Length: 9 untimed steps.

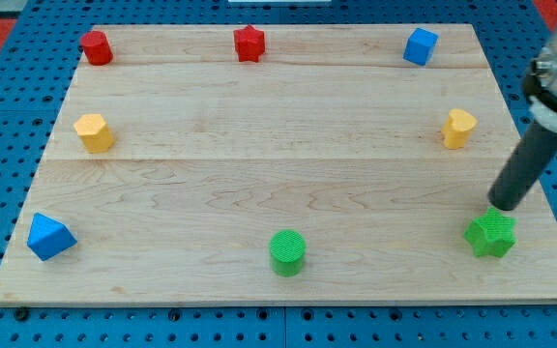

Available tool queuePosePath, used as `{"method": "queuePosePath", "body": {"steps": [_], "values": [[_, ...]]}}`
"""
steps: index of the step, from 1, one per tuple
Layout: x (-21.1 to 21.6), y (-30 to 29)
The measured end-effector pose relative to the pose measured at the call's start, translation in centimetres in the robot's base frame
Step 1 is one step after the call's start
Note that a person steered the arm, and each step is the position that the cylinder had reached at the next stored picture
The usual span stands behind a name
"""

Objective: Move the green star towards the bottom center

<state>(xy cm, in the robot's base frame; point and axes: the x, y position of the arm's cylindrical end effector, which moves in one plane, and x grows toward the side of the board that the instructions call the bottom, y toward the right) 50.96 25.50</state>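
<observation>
The green star (490, 234) lies near the bottom right corner of the wooden board (278, 155). My tip (504, 206) is the lower end of a dark rod that comes down from the view's right edge. It stands just above the star, at the star's top right side, touching or nearly touching it. A green cylinder (287, 251) stands at the bottom centre of the board, well to the left of the star.
A red cylinder (96, 46), a red star (249, 43) and a blue cube (420, 45) line the top edge. A yellow block (94, 131) sits at the left, another yellow block (458, 128) at the right. A blue pyramid-like block (48, 237) sits bottom left.
</observation>
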Motion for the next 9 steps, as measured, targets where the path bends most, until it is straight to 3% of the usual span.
{"method": "queuePosePath", "body": {"steps": [1, 2, 3, 5, 6, 8, 9], "values": [[-0.5, 3.9], [1.9, 6.4], [3.3, 4.7], [2.5, -4.8], [-2.0, -8.7], [-0.9, -4.2], [3.1, -6.8]]}}
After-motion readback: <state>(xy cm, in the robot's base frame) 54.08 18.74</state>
